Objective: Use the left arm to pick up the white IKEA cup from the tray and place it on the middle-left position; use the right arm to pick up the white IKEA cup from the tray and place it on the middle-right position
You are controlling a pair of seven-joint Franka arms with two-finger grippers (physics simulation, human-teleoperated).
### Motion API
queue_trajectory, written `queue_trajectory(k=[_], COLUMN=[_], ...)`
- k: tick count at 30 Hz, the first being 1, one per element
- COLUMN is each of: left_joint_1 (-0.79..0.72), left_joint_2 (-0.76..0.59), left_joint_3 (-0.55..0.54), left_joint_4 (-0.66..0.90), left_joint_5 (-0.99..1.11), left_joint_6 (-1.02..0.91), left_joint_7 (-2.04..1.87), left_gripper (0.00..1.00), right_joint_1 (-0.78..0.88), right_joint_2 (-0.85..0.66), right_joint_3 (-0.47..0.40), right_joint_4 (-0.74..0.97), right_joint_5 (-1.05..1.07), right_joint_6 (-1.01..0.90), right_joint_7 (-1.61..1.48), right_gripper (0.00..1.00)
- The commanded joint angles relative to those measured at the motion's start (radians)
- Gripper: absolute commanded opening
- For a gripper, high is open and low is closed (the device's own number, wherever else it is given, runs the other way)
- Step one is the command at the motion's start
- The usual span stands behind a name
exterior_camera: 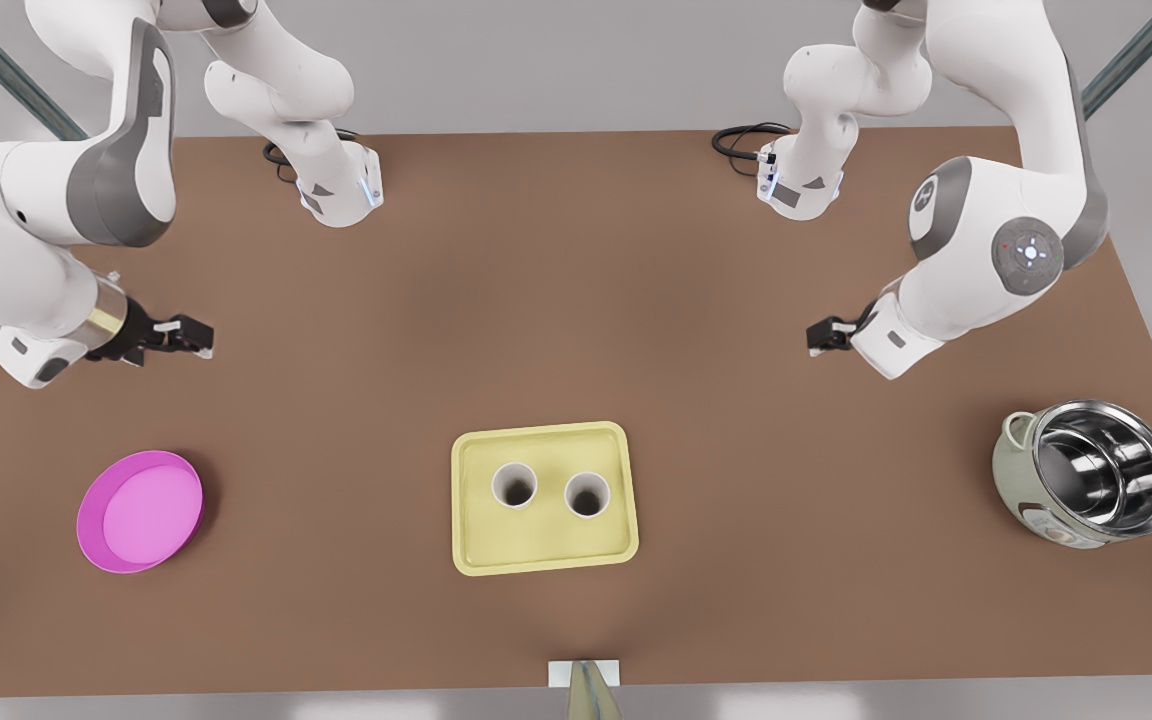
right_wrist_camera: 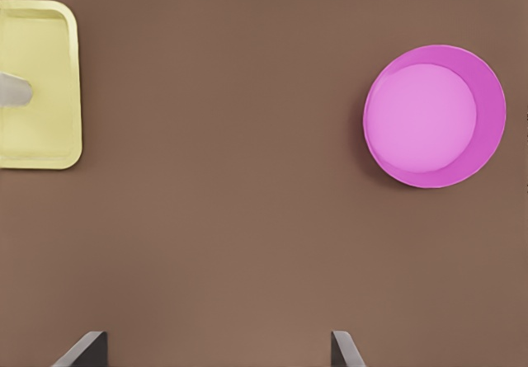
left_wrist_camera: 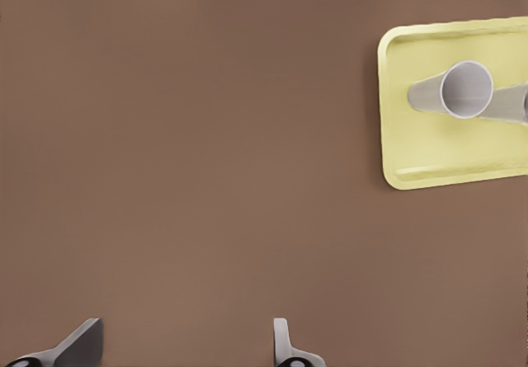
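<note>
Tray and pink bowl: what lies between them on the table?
Nothing: between the tray and the bowl there is only bare table, as the front and right wrist views show.

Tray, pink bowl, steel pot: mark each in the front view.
tray (exterior_camera: 542, 548): front view, bare floor near its front rim.
pink bowl (exterior_camera: 143, 512): front view, inner floor.
steel pot (exterior_camera: 1102, 477): front view, shiny inside.

The brown table carries a yellow tray, pink bowl and steel pot.
</note>
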Motion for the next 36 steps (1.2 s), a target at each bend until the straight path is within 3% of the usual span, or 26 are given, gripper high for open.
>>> queue_trajectory(k=[1,3,4,6,9,12,13,17,20,24,29,36], left_joint_1=[-0.004,-0.017,-0.092,-0.185,-0.277,-0.331,-0.353,-0.388,-0.388,-0.406,-0.411,-0.412], left_joint_2=[0.000,0.021,0.030,0.230,0.381,0.542,0.608,0.760,0.803,0.820,0.848,0.902], left_joint_3=[0.000,0.001,-0.003,-0.006,-0.008,-0.005,-0.003,0.006,0.027,0.020,0.021,0.024], left_joint_4=[-0.005,0.005,0.009,0.217,0.254,0.358,0.432,0.584,0.584,0.582,0.581,0.581], left_joint_5=[0.024,0.021,0.056,0.069,0.065,0.076,0.076,0.121,0.134,0.136,0.136,0.136], left_joint_6=[0.082,0.086,0.092,0.142,0.366,0.415,0.454,0.561,0.638,0.638,0.641,0.719], left_joint_7=[-0.063,-0.062,-0.060,-0.181,-0.400,-0.482,-0.509,-0.546,-0.502,-0.502,-0.466,-0.468], left_gripper=[1.00,1.00,1.00,1.00,1.00,1.00,1.00,1.00,1.00,1.00,1.00,1.00], right_joint_1=[-0.001,-0.001,0.000,0.025,0.148,0.289,0.349,0.407,0.407,0.407,0.430,0.421], right_joint_2=[0.000,0.000,0.014,0.044,0.169,0.298,0.376,0.657,0.718,0.796,0.793,0.770], right_joint_3=[0.000,0.001,0.003,0.017,0.021,0.021,0.021,0.011,0.020,0.093,0.126,0.098], right_joint_4=[0.000,0.000,0.002,0.000,0.003,0.006,0.074,0.511,0.580,0.606,0.566,0.467], right_joint_5=[0.000,0.000,-0.005,0.008,0.034,0.028,0.021,-0.020,-0.017,-0.014,-0.022,-0.104], right_joint_6=[0.069,0.069,0.069,0.146,0.299,0.483,0.549,0.467,0.493,0.635,0.548,0.511], right_joint_7=[-0.072,-0.072,-0.071,-0.054,0.155,0.385,0.471,0.572,0.577,0.667,0.664,0.601], right_gripper=[1.00,1.00,1.00,1.00,1.00,1.00,1.00,1.00,1.00,1.00,1.00,1.00])
